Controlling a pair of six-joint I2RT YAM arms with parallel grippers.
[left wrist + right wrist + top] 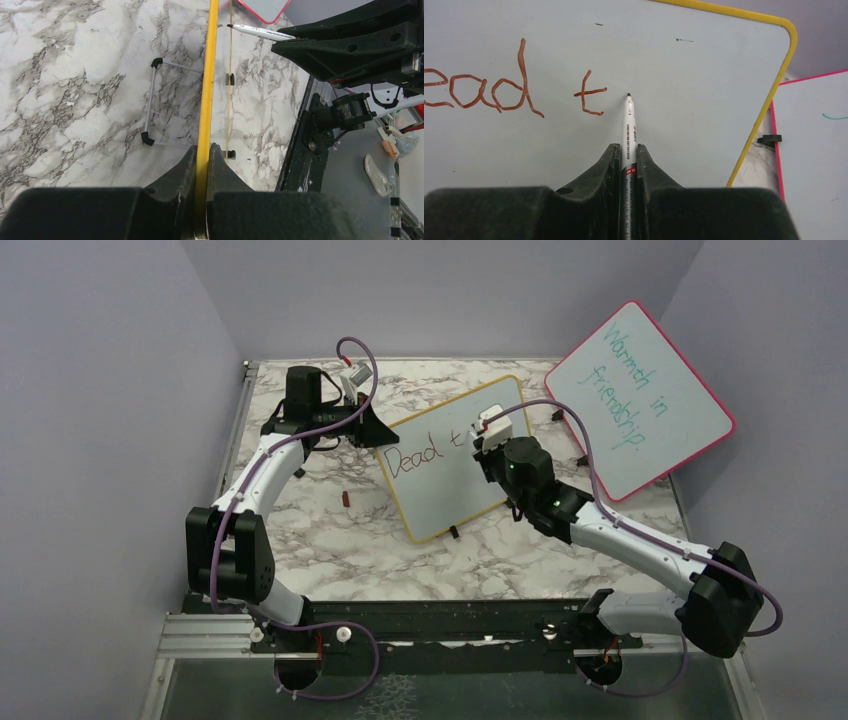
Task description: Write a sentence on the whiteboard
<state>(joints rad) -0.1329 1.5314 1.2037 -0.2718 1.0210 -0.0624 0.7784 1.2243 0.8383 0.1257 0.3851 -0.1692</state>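
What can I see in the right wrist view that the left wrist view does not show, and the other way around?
Only the right wrist view shows the writing, "ead t", on the face of the whiteboard, and the right gripper shut on the marker.

Only the left wrist view shows the left gripper clamping the board's yellow edge, and the wire stand on the table.

Both show the marker, the yellow frame and a corner of the pink-framed board.
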